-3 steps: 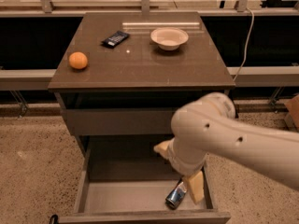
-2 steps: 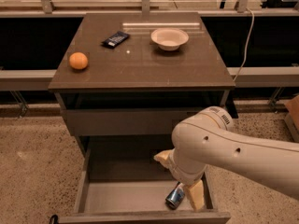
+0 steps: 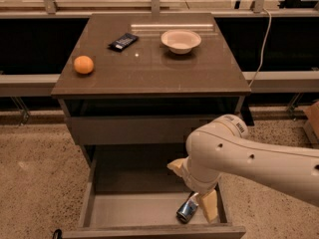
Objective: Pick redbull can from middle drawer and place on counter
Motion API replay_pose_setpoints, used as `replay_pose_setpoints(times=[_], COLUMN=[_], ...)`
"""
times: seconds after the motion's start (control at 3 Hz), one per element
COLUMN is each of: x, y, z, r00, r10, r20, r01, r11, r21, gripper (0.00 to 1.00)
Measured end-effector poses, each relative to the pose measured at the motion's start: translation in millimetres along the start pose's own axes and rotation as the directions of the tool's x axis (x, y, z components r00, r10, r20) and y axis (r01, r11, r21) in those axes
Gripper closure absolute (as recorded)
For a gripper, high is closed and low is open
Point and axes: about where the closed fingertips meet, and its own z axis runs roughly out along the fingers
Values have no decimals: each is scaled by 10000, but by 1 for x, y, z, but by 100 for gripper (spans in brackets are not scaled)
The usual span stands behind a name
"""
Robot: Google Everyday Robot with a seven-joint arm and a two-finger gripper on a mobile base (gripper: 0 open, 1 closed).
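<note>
Gripper (image 3: 202,205) down in middle drawer (image 3: 129,210), beside redbull can (image 3: 186,211) lying on floor, grip open, bowl (image 3: 181,40) & orange (image 3: 83,64) on counter (image 3: 149,71)

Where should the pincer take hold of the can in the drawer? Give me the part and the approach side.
Probably across the round middle of the can, from above. It lies on its side, slanted, on the floor of the drawer near the front wall, so its ends are cramped and its long sides free. The pincer hangs just above it, slightly right.
</note>
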Motion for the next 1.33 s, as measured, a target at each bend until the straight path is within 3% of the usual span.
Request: replay_pose_setpoints(times=[0.33,0.67,1.0,1.33], x=[31,53,67,84], y=[3,0,-11,-11], z=[63,121,156,187], r00=[9995,9955,9930,9905], r10=[207,229,-387,-509], r20=[252,924,1113,1276], r01=[-205,-234,392,539], r11=[9998,9997,9992,9983], r21=[-57,42,-24,-206], gripper=[0,0,19,30])
